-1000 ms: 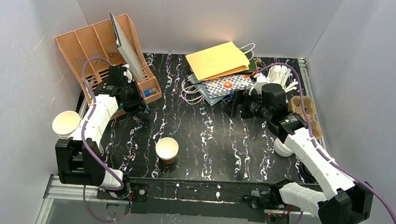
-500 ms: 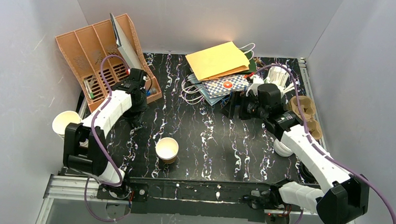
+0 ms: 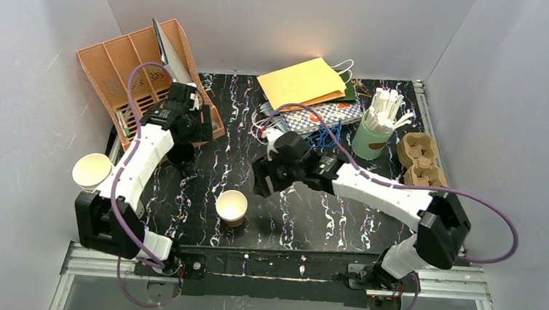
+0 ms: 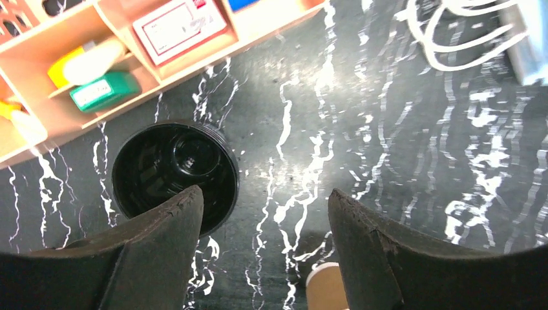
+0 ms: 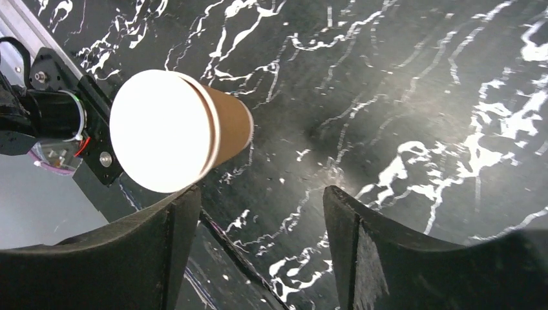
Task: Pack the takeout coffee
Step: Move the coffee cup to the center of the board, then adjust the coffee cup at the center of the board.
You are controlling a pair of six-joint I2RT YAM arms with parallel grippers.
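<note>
We look down on a black marbled table (image 3: 305, 201). At its back left leans the largest container, an orange-brown divided rack (image 3: 117, 64). A grey flat panel (image 3: 170, 56) stands in it. The left wrist view shows a green item (image 4: 103, 90), a yellow one (image 4: 87, 61) and a red-edged card (image 4: 181, 26) in its near compartments.

At the right edge lies a cardboard cup carrier (image 3: 417, 158), wells up. Just beside it a green holder (image 3: 369, 141) is stuffed with white sticks (image 3: 388, 104).

The takeout cup (image 3: 231, 207) stands upright near the front middle of the table, apart from everything else. We find it tan-brown outside, white inside, with its mouth uncovered. The right gripper (image 3: 259, 179) hovers near it with jaws spread wide around nothing; in its wrist view the cup sits just beyond one finger.

Smaller, a black cup (image 4: 174, 169) stands upright just before the rack. The left gripper (image 4: 265, 200) hangs above it, one finger over its rim, its jaws parted and holding nothing.
</note>
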